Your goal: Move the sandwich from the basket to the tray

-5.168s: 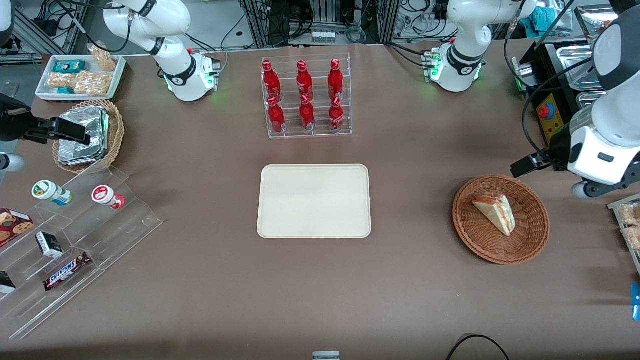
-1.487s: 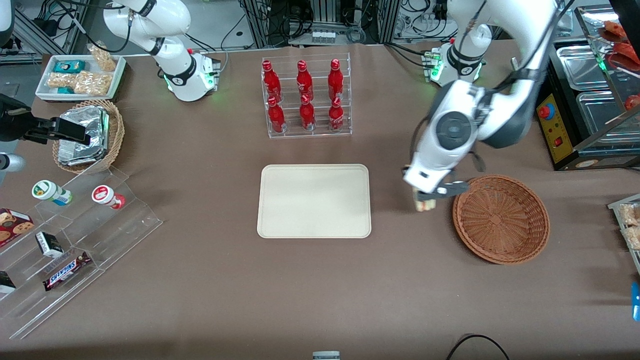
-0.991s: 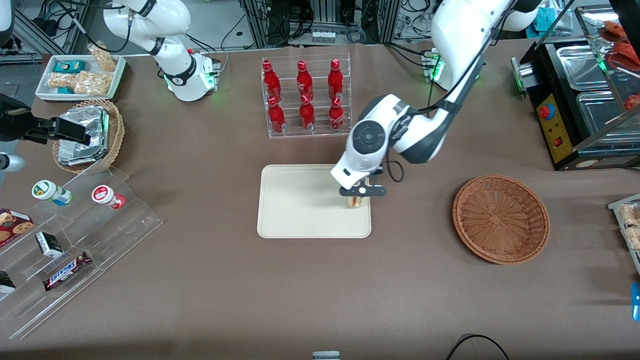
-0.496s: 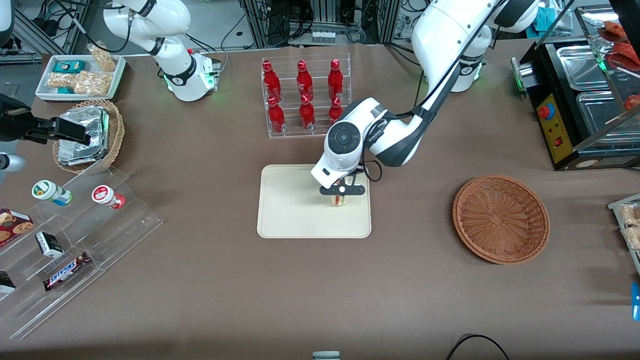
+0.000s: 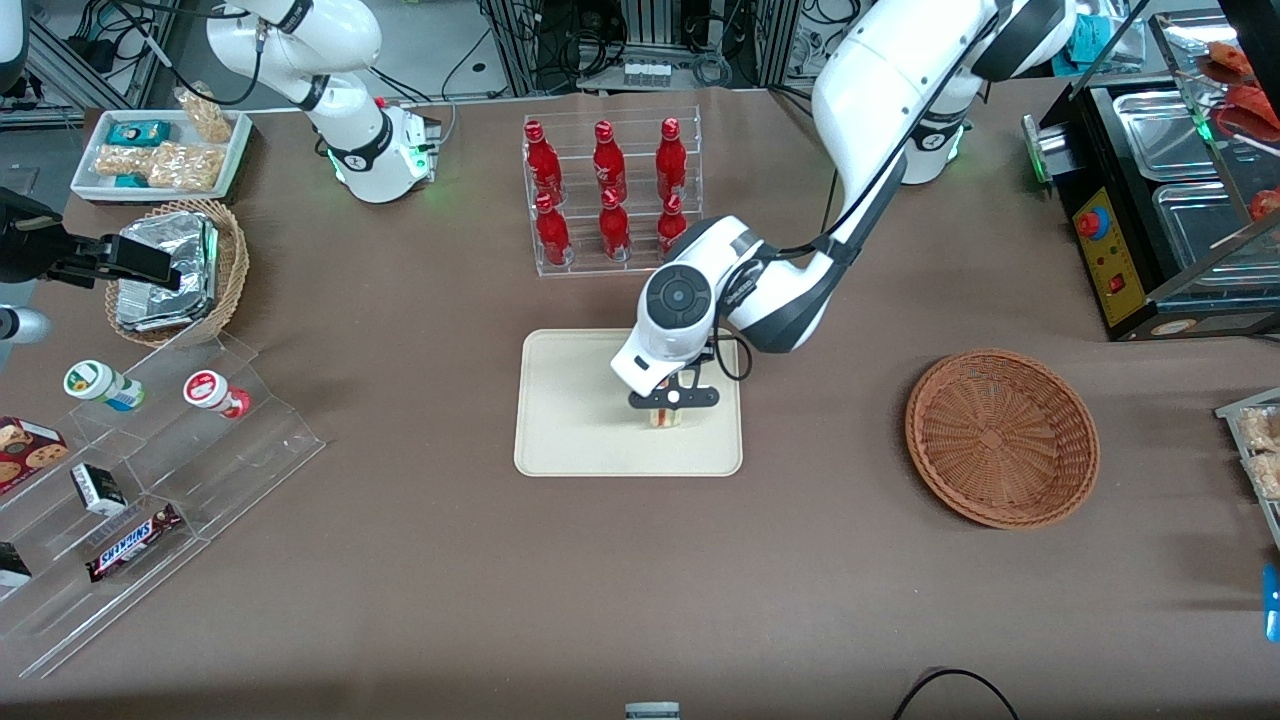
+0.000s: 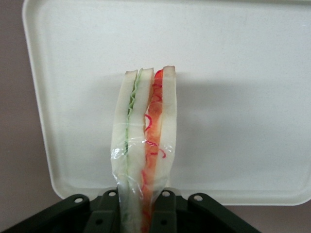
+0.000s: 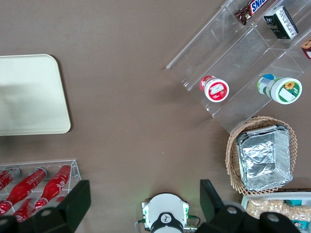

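Note:
My left gripper (image 5: 668,409) is over the cream-beige tray (image 5: 570,400), shut on the sandwich (image 5: 664,417). In the left wrist view the sandwich (image 6: 145,141) stands on edge between the black fingers (image 6: 108,208), wrapped in clear film, with green and red filling between pale bread. Its tip hangs over the tray (image 6: 243,97); I cannot tell if it touches. The reddish-brown wicker basket (image 5: 1002,436) stands empty toward the working arm's end of the table.
A clear rack of red bottles (image 5: 611,195) stands farther from the front camera than the tray, close to my arm. A tan basket with foil packs (image 5: 180,268), a white snack tray (image 5: 160,152) and an acrylic shelf (image 5: 150,480) lie toward the parked arm's end.
The sandwich left the basket in my gripper and crossed to the tray. In the last half second the gripper moved a little farther over the tray and nearer the front camera.

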Tool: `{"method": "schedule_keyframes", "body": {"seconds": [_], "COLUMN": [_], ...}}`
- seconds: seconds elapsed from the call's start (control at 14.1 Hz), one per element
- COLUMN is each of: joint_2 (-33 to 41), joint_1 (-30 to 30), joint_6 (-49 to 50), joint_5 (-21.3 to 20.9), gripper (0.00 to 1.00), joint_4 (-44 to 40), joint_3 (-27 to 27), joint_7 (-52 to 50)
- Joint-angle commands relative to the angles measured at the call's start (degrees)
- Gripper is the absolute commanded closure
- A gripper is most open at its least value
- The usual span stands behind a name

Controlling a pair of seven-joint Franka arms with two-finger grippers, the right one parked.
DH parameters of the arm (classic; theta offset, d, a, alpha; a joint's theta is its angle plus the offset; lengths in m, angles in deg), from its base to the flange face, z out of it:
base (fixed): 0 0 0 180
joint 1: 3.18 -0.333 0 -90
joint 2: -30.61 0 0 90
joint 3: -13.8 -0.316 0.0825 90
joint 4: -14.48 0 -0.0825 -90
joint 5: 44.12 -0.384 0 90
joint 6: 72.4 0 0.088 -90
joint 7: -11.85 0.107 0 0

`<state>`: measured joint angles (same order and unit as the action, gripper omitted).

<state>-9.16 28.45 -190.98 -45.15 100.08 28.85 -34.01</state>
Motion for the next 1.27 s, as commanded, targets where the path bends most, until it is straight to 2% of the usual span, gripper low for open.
{"method": "schedule_keyframes", "body": {"seconds": [0.0, 0.07, 0.14, 0.21, 0.28, 0.57, 0.78, 0.92, 1.2], "joint_2": [-1.5, -1.5, -1.5, -1.5, -1.5, 0.8, 7.3, 12.9, 22.5], "joint_1": [1.3, 1.4, 1.4, 1.4, 1.5, 1.0, 0.7, -3.8, -13.9], "joint_6": [0.5, 0.4, 0.4, 0.3, 0.3, 1.4, 7.2, 11.9, 30.0], "joint_5": [-0.4, -0.4, -0.4, -0.4, -0.5, -2.4, -1.9, -1.4, 1.8], "gripper": [0.57, 0.52, 0.41, 0.24, 0.03, 0.0, 0.0, 0.0, 0.0], "joint_4": [-2.7, -2.7, -2.7, -2.7, -2.7, -2.6, -1.9, -0.7, -0.3], "joint_3": [-0.6, -0.6, -0.6, -0.7, -0.7, -1.8, -6.7, -7.6, -7.7], "joint_7": [-1.6, -1.7, -1.7, -1.8, -2.0, -3.2, -2.3, -1.4, 13.3]}}
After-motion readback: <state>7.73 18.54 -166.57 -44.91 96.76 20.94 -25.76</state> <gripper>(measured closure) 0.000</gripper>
